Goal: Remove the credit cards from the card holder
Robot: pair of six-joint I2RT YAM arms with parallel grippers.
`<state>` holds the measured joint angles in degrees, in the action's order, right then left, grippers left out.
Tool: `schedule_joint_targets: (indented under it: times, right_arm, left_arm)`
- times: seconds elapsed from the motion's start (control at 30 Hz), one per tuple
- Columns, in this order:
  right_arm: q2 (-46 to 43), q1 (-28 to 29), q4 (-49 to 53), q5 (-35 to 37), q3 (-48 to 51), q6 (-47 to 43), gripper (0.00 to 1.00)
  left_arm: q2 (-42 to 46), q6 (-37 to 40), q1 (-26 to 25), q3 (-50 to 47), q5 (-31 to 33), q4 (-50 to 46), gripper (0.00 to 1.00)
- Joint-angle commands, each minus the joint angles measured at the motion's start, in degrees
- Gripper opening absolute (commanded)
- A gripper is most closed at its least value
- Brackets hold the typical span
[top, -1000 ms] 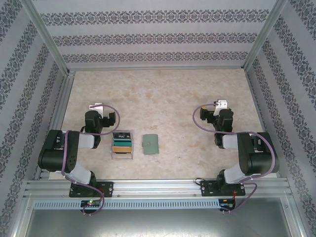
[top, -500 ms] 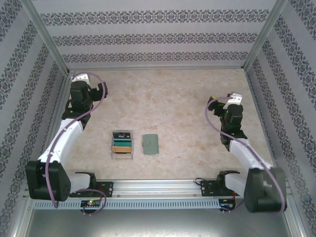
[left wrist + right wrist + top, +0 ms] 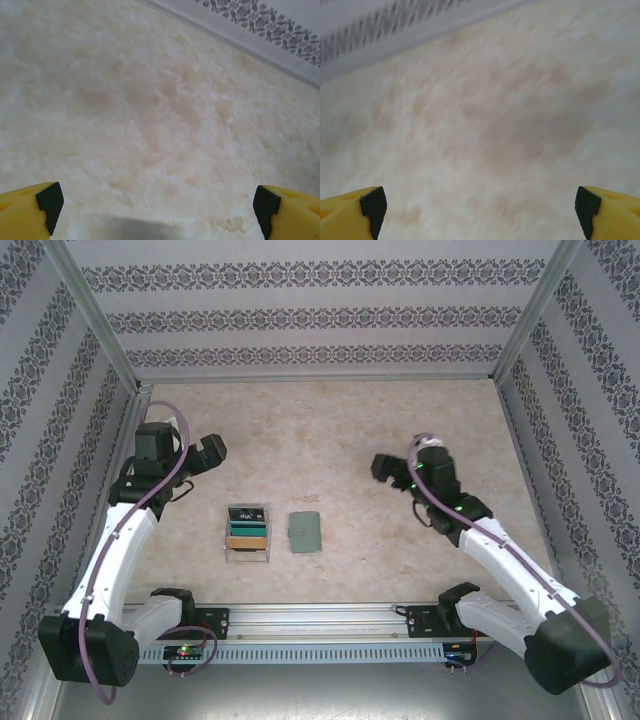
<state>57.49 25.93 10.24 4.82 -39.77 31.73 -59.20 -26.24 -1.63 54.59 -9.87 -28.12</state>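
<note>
- The left arm (image 3: 120, 540) reaches up the left side of the counter (image 3: 330, 420); its left claw (image 3: 207, 450) hangs over the far-left part of the marbled top, pointing towards the middle
- In the left wrist view the left claw (image 3: 157, 200) is released; its yellow fingers with black pads (image 3: 49, 199) sit wide apart at the two lower corners, with bare counter (image 3: 150, 110) between them and nothing held
- Nearer the front edge a clear plastic tray (image 3: 247, 533) stands on the counter, holding staggered coloured cards; it is well apart from the left claw
- Just beside the tray, on its right and not touching it, lies the card holder (image 3: 304, 532); it is a flat sage-green rectangle, roughly midway between the two arms, and no claw is touching it
- The right claw (image 3: 385, 468) hovers right of centre, pointing left; it is farther back than the card holder and well apart from it
- The right wrist view is blurred; the right claw (image 3: 480, 202) is released too, pads (image 3: 372, 204) spread wide over bare counter (image 3: 485, 125), gripping nothing
- The right arm (image 3: 500, 550) slants from its base at the near right corner up to that claw
</note>
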Motion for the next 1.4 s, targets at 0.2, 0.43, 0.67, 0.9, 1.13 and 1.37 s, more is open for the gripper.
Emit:
schedule_joint_targets:
  times: [0.2, 0.43, 0.67, 0.9, 1.13, 1.37]
  right_arm:
    - [13.7, 28.2, 7.9, 12.0, -2.1, 10.4, 0.98]
    - [32.0, 35.5, 10.3, 11.1, -14.3, 10.5, 0.98]
    - [44.2, 38.8, 14.9, 10.7, -23.2, 10.3, 0.98]
    - [45.5, 38.9, 22.6, 13.9, -21.7, 11.6, 0.98]
    - [37.9, 34.2, 25.9, 16.4, -13.0, 10.9, 0.98]
    - [27.3, 22.9, 25.8, 16.4, -4.7, 7.4, 0.98]
  left_arm:
    - [4.5, -3.3, -1.5, -2.5, -3.7, -3.7, 1.0]
    - [5.5, -3.0, -2.1, -3.1, -4.3, -5.1, 1.0]
    - [6.4, -3.0, -2.5, -3.3, -4.5, -6.2, 1.0]
    - [6.4, -3.1, -2.7, -3.0, -5.0, -6.7, 1.0]
    - [5.8, -2.9, -3.3, -2.7, -7.7, -5.8, 0.97]
    - [4.4, -3.4, -7.9, -3.1, -9.1, -2.5, 0.92]
